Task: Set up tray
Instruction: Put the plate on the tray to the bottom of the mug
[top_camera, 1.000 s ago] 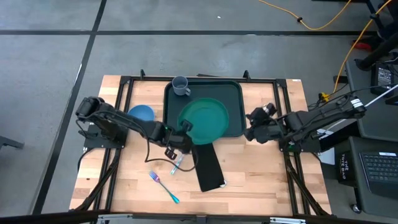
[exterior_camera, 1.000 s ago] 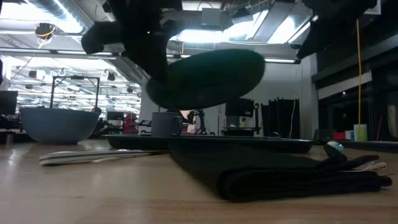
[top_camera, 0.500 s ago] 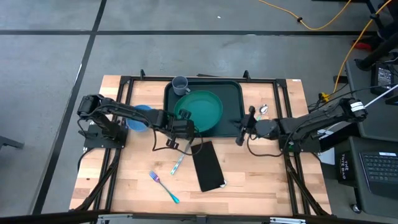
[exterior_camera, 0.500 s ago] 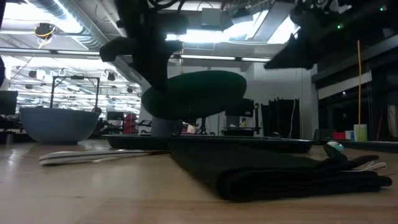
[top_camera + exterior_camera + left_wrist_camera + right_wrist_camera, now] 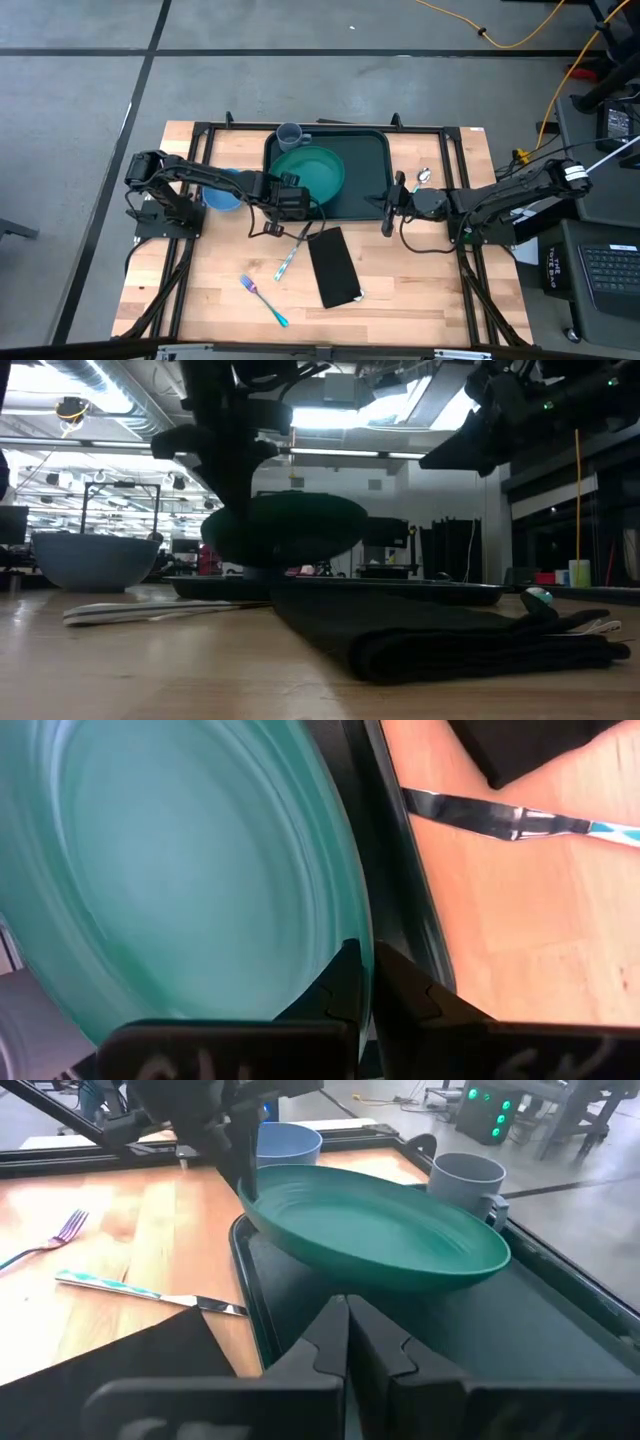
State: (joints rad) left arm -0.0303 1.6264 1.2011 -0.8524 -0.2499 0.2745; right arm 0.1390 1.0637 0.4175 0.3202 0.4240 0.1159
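Left gripper (image 5: pixel 296 196) pinches rim of green plate (image 5: pixel 309 172), plate tilted above tray (image 5: pixel 366 170). Right gripper (image 5: pixel 391 201) pressed together at tray's right rim. Tray at table's far centre; grey mug (image 5: pixel 290 136) in far-left corner.

Straight down over the tray (image 5: pixel 355 160); level from the worktop's (image 5: pixel 150 670) near edge toward it; left wrist close at the plate's rim, right wrist looking across the tray at the plate (image 5: pixel 380 1230).
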